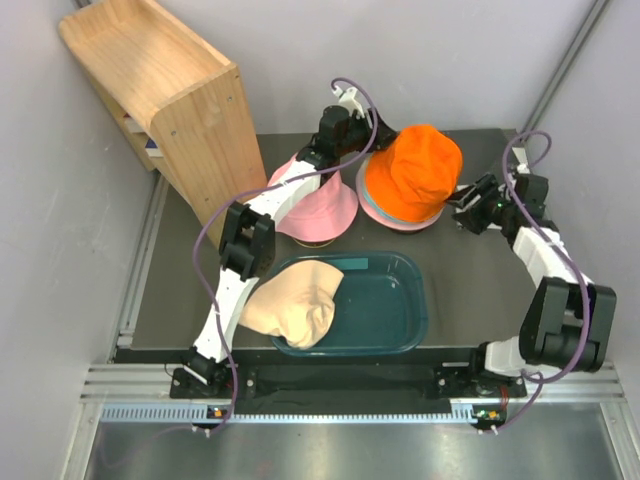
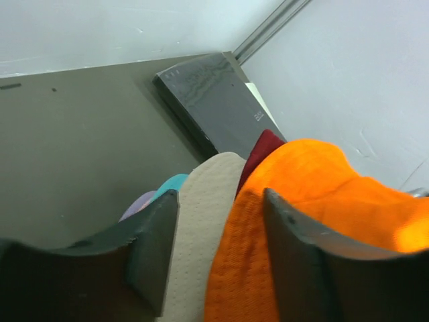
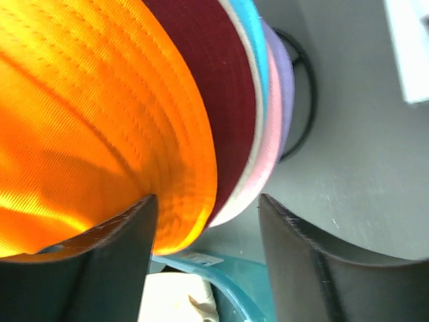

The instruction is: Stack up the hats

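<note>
An orange hat tops a stack of hats at the back of the table. In the right wrist view its brim lies over maroon, teal, pink and lavender brims. My left gripper is open at the stack's left edge. In the left wrist view it straddles the beige brim and the orange brim. My right gripper is open at the stack's right edge, and its wrist view shows the orange brim's edge between the fingers. A pink hat sits left of the stack. A peach hat drapes over the tub's left rim.
A dark teal tub stands at the front centre. A wooden shelf stands at the back left. A flat black box lies by the far wall. A black wire ring shows under the stack.
</note>
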Controlling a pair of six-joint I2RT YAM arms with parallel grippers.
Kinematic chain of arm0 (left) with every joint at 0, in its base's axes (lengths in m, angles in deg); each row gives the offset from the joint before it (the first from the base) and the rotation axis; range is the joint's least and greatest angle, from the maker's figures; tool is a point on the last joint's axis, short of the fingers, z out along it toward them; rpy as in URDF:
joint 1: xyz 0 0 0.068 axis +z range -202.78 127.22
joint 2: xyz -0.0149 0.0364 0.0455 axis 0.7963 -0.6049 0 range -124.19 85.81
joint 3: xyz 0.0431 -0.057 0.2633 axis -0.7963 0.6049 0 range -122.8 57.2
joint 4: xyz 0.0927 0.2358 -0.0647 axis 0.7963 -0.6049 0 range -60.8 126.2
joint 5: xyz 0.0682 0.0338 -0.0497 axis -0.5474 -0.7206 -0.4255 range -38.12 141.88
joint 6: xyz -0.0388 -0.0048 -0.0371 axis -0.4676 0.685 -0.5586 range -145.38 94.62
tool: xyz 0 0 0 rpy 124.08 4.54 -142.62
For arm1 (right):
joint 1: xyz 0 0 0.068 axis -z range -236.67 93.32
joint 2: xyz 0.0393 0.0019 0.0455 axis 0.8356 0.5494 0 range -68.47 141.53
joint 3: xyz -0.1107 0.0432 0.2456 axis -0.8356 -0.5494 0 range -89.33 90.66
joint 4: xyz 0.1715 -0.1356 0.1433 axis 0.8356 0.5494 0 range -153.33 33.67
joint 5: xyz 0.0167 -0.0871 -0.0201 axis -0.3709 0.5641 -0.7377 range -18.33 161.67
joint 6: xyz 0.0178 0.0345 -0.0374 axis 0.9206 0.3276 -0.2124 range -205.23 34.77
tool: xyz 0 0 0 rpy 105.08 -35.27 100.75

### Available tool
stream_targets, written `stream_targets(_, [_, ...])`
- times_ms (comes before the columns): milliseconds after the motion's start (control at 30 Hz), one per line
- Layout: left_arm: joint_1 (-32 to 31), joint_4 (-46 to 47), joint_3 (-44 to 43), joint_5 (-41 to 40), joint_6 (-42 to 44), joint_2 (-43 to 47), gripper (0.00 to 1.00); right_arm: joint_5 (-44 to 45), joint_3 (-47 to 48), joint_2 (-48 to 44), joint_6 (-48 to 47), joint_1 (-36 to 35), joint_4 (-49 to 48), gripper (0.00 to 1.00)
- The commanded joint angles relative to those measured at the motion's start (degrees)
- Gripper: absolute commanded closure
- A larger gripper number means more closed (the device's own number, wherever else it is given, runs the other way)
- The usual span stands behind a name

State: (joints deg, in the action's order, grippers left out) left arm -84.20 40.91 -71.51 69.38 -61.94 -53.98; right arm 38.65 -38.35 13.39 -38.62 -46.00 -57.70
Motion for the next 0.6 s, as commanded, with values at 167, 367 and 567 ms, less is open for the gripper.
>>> stream_targets(167, [-0.4,2.58,-0.59,0.61,2.1,6.97,0.2,1.99,0.78,-10.93,-6.0,10.4,9.22,0.3])
stream_targets(367, [-1.53,2.5,3.02,0.7,4.46,12.86,0.07,3.83,4.3,-12.17,-8.9,12.26,10.46,0.3])
stream_targets(567, [-3.38,-1.19,5.91,-4.3,8.68,20.41,0.02,3.31,8.69,-9.8,-8.9,12.35,8.62,0.3])
